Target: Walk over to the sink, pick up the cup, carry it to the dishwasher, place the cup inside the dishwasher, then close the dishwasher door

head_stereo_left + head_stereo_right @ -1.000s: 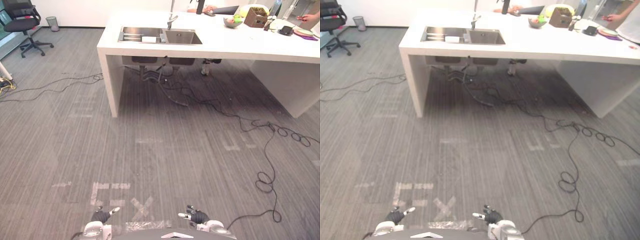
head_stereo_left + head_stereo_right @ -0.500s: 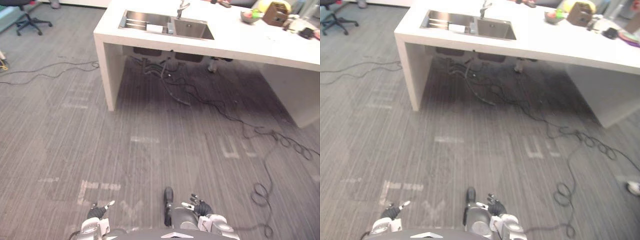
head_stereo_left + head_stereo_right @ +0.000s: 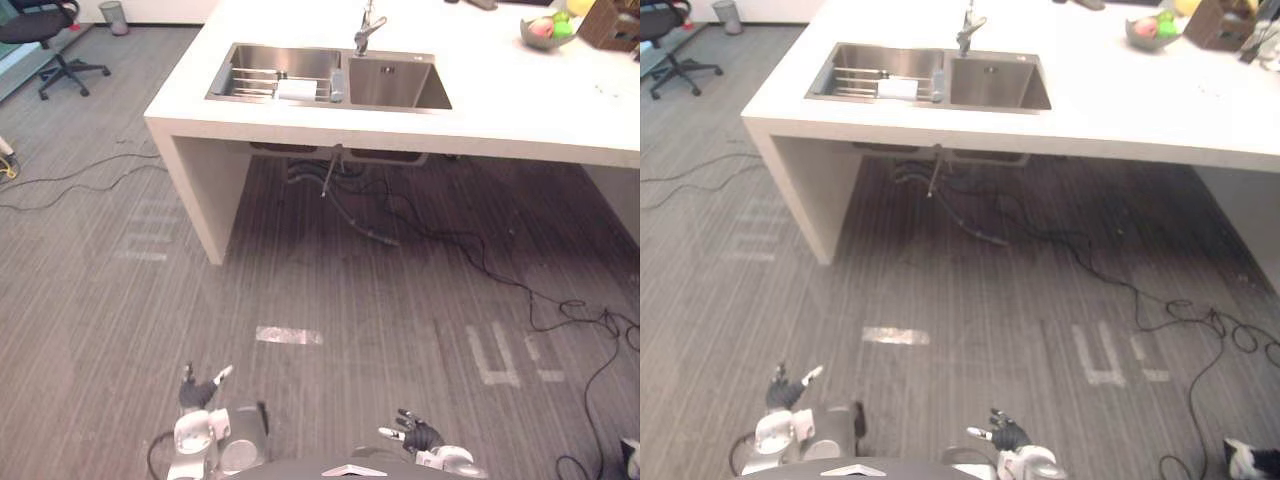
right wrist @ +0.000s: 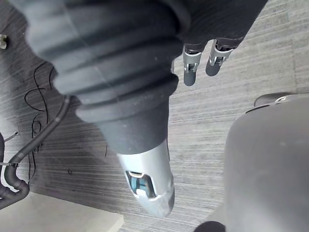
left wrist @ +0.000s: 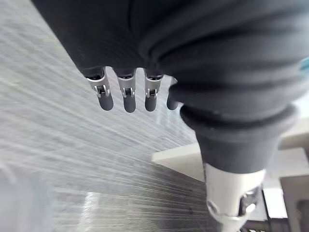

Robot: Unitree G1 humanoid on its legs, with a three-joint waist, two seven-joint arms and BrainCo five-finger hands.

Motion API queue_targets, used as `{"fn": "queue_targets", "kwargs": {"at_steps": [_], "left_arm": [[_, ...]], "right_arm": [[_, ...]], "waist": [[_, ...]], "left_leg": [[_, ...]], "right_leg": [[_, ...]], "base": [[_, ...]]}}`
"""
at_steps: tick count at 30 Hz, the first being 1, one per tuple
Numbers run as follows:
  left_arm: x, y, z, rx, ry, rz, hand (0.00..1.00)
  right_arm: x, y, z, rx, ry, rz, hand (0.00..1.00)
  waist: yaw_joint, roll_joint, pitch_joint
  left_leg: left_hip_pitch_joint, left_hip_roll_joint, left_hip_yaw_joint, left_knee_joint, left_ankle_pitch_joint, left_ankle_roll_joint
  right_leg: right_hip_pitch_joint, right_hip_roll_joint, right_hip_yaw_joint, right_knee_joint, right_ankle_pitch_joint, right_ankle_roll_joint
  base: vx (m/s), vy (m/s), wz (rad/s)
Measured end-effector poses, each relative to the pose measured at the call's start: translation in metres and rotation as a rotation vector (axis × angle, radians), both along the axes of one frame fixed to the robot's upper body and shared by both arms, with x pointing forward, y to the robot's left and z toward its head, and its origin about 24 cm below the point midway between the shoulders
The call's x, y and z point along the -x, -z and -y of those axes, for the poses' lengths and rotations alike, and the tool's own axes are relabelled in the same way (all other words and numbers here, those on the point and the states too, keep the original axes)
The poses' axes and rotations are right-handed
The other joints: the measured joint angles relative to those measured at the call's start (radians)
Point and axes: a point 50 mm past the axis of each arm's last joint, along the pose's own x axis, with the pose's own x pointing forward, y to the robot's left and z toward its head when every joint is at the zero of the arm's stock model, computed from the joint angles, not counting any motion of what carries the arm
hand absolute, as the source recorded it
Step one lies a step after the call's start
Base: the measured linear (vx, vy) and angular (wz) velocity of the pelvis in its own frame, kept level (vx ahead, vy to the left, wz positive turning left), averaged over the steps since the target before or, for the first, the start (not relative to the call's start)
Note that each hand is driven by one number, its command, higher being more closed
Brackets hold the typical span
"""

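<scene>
In the left eye view, the white table (image 3: pixel 520 100) stands far across the carpet, and its sink (image 3: pixel 395 85) is well apart from the robot. A small white shape on the rack in the left basin is, I judge, the cup (image 3: pixel 337 86); it is too small to tell whether it has a handle. The right eye view shows the left robot hand (image 3: pixel 783 392) and the right robot hand (image 3: pixel 1006 433) low and near, both empty. In the left wrist view the fingers (image 5: pixel 126 96) hang straight, released. The right wrist view shows its fingers (image 4: pixel 192 67) loose too. The cup should be light and stiff, maybe wet and slippery, so the hold is fingers and thumb wrapped gently round its middle.
</scene>
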Motion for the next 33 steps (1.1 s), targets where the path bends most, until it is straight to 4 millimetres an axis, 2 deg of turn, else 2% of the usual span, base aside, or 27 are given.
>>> {"fn": "queue_targets", "kwargs": {"at_steps": [1,2,3,4,5,7,8,9,10,11,12,13,14,16,17,19,20,21,22,24,25,27,28,30,31,32,33], "left_arm": [[-0.010,-0.016,0.004,-0.036,0.032,0.085,0.00],[-0.022,-0.031,0.003,-0.067,0.059,0.154,0.00],[-0.032,-0.042,0.005,-0.071,0.064,0.210,0.00],[-0.047,-0.066,0.010,-0.084,0.070,0.325,0.00],[-0.059,-0.088,0.015,-0.105,0.086,0.427,0.00],[-0.069,-0.126,0.024,-0.167,0.124,0.584,0.00],[-0.072,-0.152,0.027,-0.216,0.152,0.677,0.00],[-0.074,-0.164,0.027,-0.249,0.164,0.722,0.00],[-0.076,-0.184,0.027,-0.321,0.198,0.798,0.00],[-0.077,-0.201,0.024,-0.404,0.223,0.856,0.00],[-0.078,-0.209,0.022,-0.441,0.236,0.879,0.00],[-0.078,-0.223,0.021,-0.501,0.251,0.923,0.00],[-0.076,-0.231,0.019,-0.545,0.253,0.948,0.00],[-0.078,-0.235,0.021,-0.607,0.266,0.939,0.00],[-0.079,-0.235,0.022,-0.616,0.274,0.934,0.00],[-0.085,-0.238,0.031,-0.651,0.350,0.929,0.00],[-0.088,-0.239,0.033,-0.655,0.373,0.932,0.00],[-0.092,-0.243,0.039,-0.661,0.419,0.938,0.00],[-0.094,-0.246,0.042,-0.654,0.460,0.945,0.00],[-0.096,-0.245,0.043,-0.624,0.505,0.922,0.00],[-0.098,-0.237,0.047,-0.578,0.523,0.876,0.00],[-0.097,-0.236,0.058,-0.548,0.587,0.872,0.00],[-0.097,-0.235,0.062,-0.542,0.622,0.868,0.00],[-0.092,-0.233,0.061,-0.537,0.634,0.849,0.00],[-0.088,-0.230,0.062,-0.528,0.648,0.825,0.00],[-0.087,-0.228,0.063,-0.522,0.672,0.808,0.00],[-0.086,-0.226,0.063,-0.520,0.681,0.798,0.00]], "right_arm": [[0.003,-0.002,0.009,0.025,0.001,0.006,0.00],[0.002,0.000,0.001,0.013,-0.019,0.004,0.00],[0.000,-0.001,-0.001,0.013,-0.040,0.009,0.00],[-0.004,-0.001,-0.001,0.017,-0.047,0.020,0.00],[-0.005,-0.002,-0.001,0.024,-0.060,0.017,0.00],[-0.003,-0.001,0.000,0.029,-0.076,-0.004,0.00],[0.002,0.001,0.000,0.027,-0.071,-0.025,0.00],[0.006,0.003,0.001,0.026,-0.066,-0.042,0.00],[0.022,0.007,0.001,0.024,-0.047,-0.085,0.00],[0.028,0.009,0.001,0.028,-0.016,-0.094,0.00],[0.030,0.009,0.001,0.030,-0.009,-0.095,0.00],[0.033,0.009,0.002,0.033,0.009,-0.088,0.00],[0.033,0.009,-0.001,0.027,0.018,-0.077,0.00],[0.036,0.009,-0.002,0.027,0.025,-0.058,0.00],[0.038,0.009,-0.003,0.024,0.029,-0.058,0.00],[0.048,0.011,-0.008,0.006,0.075,-0.060,0.00],[0.050,0.011,-0.009,0.003,0.086,-0.063,0.00],[0.054,0.012,-0.011,-0.005,0.107,-0.070,0.00],[0.061,0.014,-0.012,-0.008,0.112,-0.092,0.00],[0.074,0.017,-0.020,-0.032,0.121,-0.134,0.00],[0.076,0.015,-0.010,-0.003,0.105,-0.144,0.00],[0.076,0.016,-0.006,0.003,0.087,-0.170,0.00],[0.078,0.016,-0.005,-0.004,0.087,-0.185,0.00],[0.080,0.015,0.000,-0.013,0.078,-0.212,0.00],[0.084,0.016,0.000,-0.017,0.076,-0.232,0.00],[0.088,0.016,0.002,-0.022,0.071,-0.253,0.00],[0.090,0.016,0.004,-0.021,0.070,-0.262,0.00]], "waist": [[0.010,0.036,-0.005],[0.005,-0.001,0.002],[-0.001,-0.002,0.000],[0.006,0.006,0.005],[0.010,0.008,0.009],[0.008,0.012,0.008],[0.005,0.009,0.007],[0.004,0.007,0.001],[0.003,0.003,-0.032],[0.003,-0.008,-0.053],[0.004,-0.010,-0.055],[0.000,-0.018,-0.053],[-0.001,-0.031,-0.050],[-0.024,-0.029,-0.046],[-0.034,-0.023,-0.045],[-0.073,-0.033,-0.051],[-0.078,-0.032,-0.051],[-0.084,-0.030,-0.054],[-0.087,-0.036,-0.067],[-0.088,-0.055,-0.091],[-0.090,-0.010,-0.097],[-0.086,0.001,-0.099],[-0.086,0.011,-0.104],[-0.077,0.024,-0.120],[-0.075,0.032,-0.128],[-0.071,0.038,-0.129],[-0.067,0.037,-0.129]], "left_leg": [[0.033,-0.012,-0.018,-0.264,0.273,0.055],[0.074,-0.061,-0.002,-0.306,0.275,0.081],[0.068,-0.065,-0.005,-0.303,0.266,0.088],[0.051,-0.063,-0.010,-0.257,0.224,0.093],[0.043,-0.069,-0.010,-0.199,0.185,0.124],[0.058,-0.082,-0.005,-0.154,0.112,0.119],[0.096,-0.104,-0.002,-0.171,0.095,0.123],[0.116,-0.116,-0.002,-0.181,0.086,0.124],[0.143,-0.138,-0.002,-0.201,0.068,0.127],[0.180,-0.155,0.003,-0.232,0.052,0.130],[0.214,-0.165,0.004,-0.253,0.044,0.138],[0.300,-0.184,0.004,-0.317,0.038,0.141],[0.355,-0.196,0.006,-0.357,0.032,0.138],[0.473,-0.186,-0.009,-0.426,0.015,0.128],[0.493,-0.180,-0.018,-0.438,0.016,0.128],[0.554,-0.143,-0.055,-0.446,0.005,0.099],[0.568,-0.128,-0.066,-0.446,-0.003,0.087],[0.593,-0.100,-0.092,-0.447,-0.022,0.054],[0.613,-0.080,-0.115,-0.438,-0.048,0.009],[0.632,-0.057,-0.122,-0.409,-0.095,-0.048],[0.631,-0.008,-0.113,-0.370,-0.098,-0.049],[0.627,0.003,-0.114,-0.365,-0.088,-0.043],[0.627,0.012,-0.112,-0.397,-0.039,-0.034],[0.604,0.035,-0.104,-0.281,-0.024,-0.046],[0.530,0.051,-0.112,-0.115,0.004,-0.039],[0.439,0.076,-0.113,0.066,0.075,-0.035],[0.403,0.097,-0.105,0.132,0.059,-0.041]], "right_leg": [[0.029,0.012,0.027,0.018,-0.042,0.020],[0.051,-0.025,0.042,-0.006,-0.060,0.025],[0.052,-0.020,0.056,-0.020,-0.051,0.017],[0.047,0.003,0.088,-0.041,-0.022,0.022],[0.057,0.007,0.087,-0.055,-0.004,0.011],[0.069,-0.016,0.091,-0.011,0.008,0.007],[0.061,-0.035,0.089,0.064,0.012,0.014],[0.047,-0.045,0.088,0.117,0.016,0.022],[-0.009,-0.064,0.087,0.251,0.035,0.058],[-0.085,-0.081,0.089,0.426,0.097,0.163],[-0.122,-0.096,0.092,0.514,0.163,0.230],[-0.202,-0.139,0.077,0.699,0.303,0.223],[-0.272,-0.166,0.058,0.832,0.275,0.170],[-0.429,-0.180,0.001,0.968,0.174,0.070],[-0.467,-0.180,-0.012,0.961,0.148,0.068],[-0.566,-0.184,-0.069,0.751,0.077,0.075],[-0.574,-0.180,-0.083,0.671,0.076,0.071],[-0.581,-0.159,-0.089,0.489,0.087,0.067],[-0.568,-0.123,-0.074,0.279,0.158,0.060],[-0.542,-0.097,-0.054,0.130,0.330,0.044],[-0.526,-0.062,-0.073,0.147,0.304,0.006],[-0.493,-0.049,-0.076,0.137,0.265,0.000],[-0.466,-0.031,-0.083,0.125,0.247,-0.006],[-0.432,0.000,-0.078,0.104,0.203,0.007],[-0.399,0.013,-0.078,0.069,0.196,0.010],[-0.352,0.020,-0.072,0.016,0.205,0.004],[-0.332,0.026,-0.070,-0.017,0.214,0.002]], "base": [[0.55,0.172,-0.49],[0.52,0.172,-0.25],[0.49,0.182,0.00],[0.41,0.131,0.06],[0.39,0.125,-0.04],[0.32,0.077,0.01],[0.32,0.069,0.06],[0.26,0.042,0.15],[0.38,0.071,0.10],[0.40,0.074,0.03],[0.53,0.108,-0.12],[0.35,0.071,-0.20],[0.43,0.071,-0.19],[0.39,0.012,0.05],[0.37,-0.056,0.46],[0.46,-0.150,0.70],[0.60,-0.243,0.69],[0.68,-0.302,0.60],[0.60,-0.284,0.52],[0.49,-0.237,0.19],[0.62,-0.296,-0.08],[0.52,-0.272,-0.06],[0.29,-0.206,-0.06],[0.25,-0.171,-0.16],[0.23,-0.117,-0.04],[0.22,-0.100,-0.02],[0.17,-0.060,-0.03]]}}
